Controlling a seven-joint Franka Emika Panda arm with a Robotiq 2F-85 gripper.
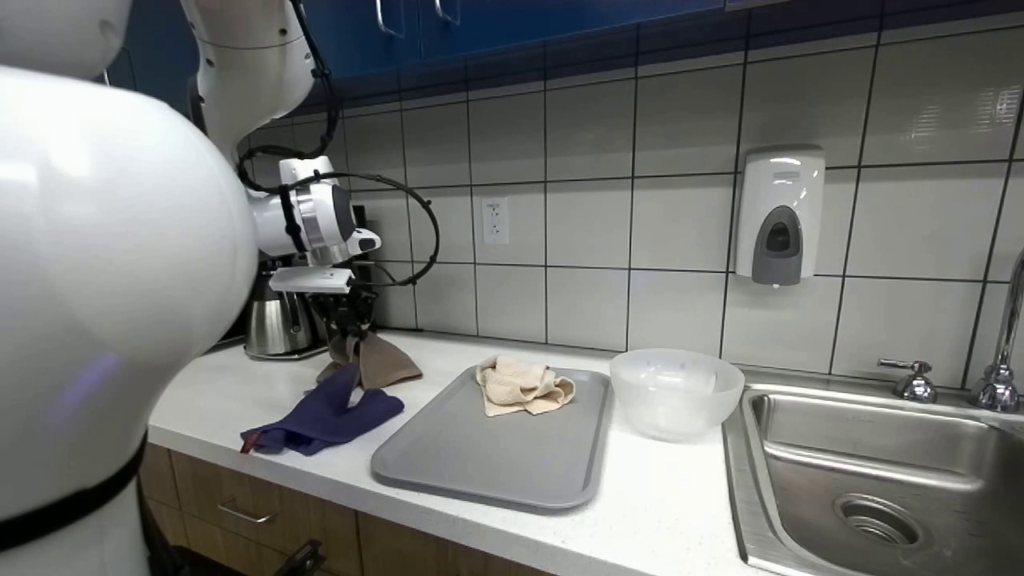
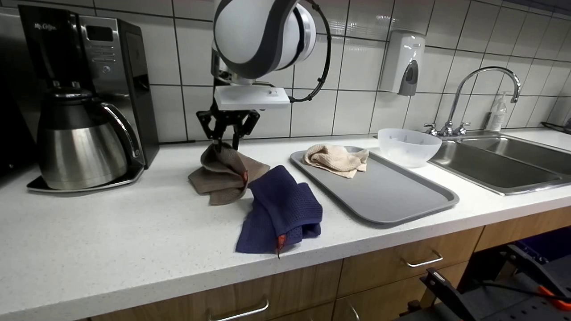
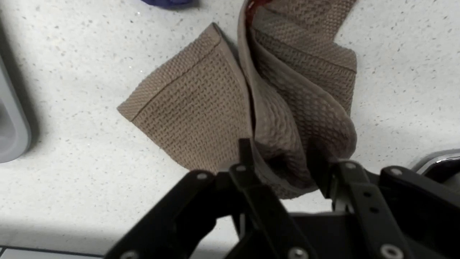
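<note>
- Brown cloth (image 3: 269,111): crumpled on the counter (image 3: 72,180), centre of the wrist view, folds standing up.
- Gripper (image 3: 281,147): fingers part-way apart, a fold between them; no firm pinch visible.
- Risk: if it lifts like this, a fold could snag on a fingertip and drag; closing here might catch only an edge and slip.
- Navy cloth (image 2: 285,205): just beside, lower middle of an exterior view; can't tell if touching. A drag could shift it.
- Carafe (image 2: 84,154), left there: a wide swing might knock it.
- Tray (image 2: 388,196), right of centre, carrying cream cloth (image 2: 334,158).
</note>
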